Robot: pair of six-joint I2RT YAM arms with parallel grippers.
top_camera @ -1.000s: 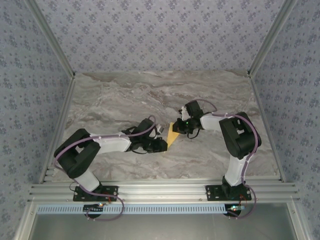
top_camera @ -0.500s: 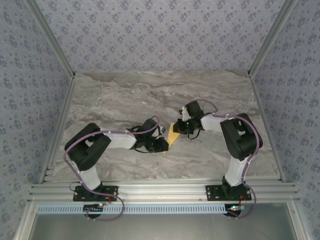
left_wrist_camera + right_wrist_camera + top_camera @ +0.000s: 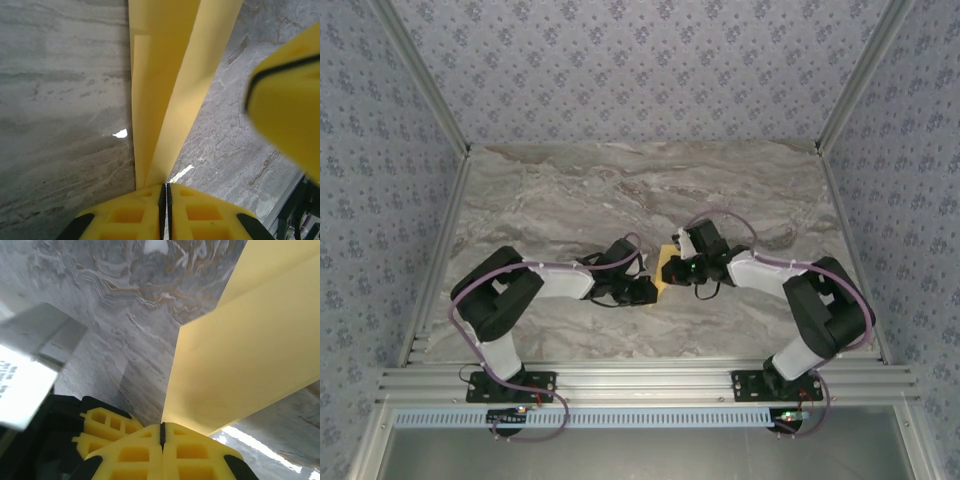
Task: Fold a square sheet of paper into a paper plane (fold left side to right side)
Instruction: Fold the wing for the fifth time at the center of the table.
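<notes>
Grey marbled stone forms the surface (image 3: 570,190), boxed in by walls papered in a blue flower print. At the left, the left arm (image 3: 555,283) lies low, elbow folded back near its base, forearm reaching right toward the middle. The left jaws are nearly closed on an edge of the yellow paper sheet (image 3: 664,270). Seen from the left wrist, the sheet (image 3: 165,90) rises from the seam between the two yellow fingers (image 3: 130,215) as two layers spreading in a narrow V. It sits at the middle of the surface, pinched between both arms and, by my judgement, partly lifted off the stone. At the right, the right arm (image 3: 765,272) mirrors the pose, forearm reaching left. The right jaws are closed tight on the sheet.

The step in hand looks like the lengthwise fold, left half onto right, with the layers gathered but not flat. Next, the edges need aligning and the sheet laying down so the crease can be pressed, without either grip slipping or tearing it.
</notes>
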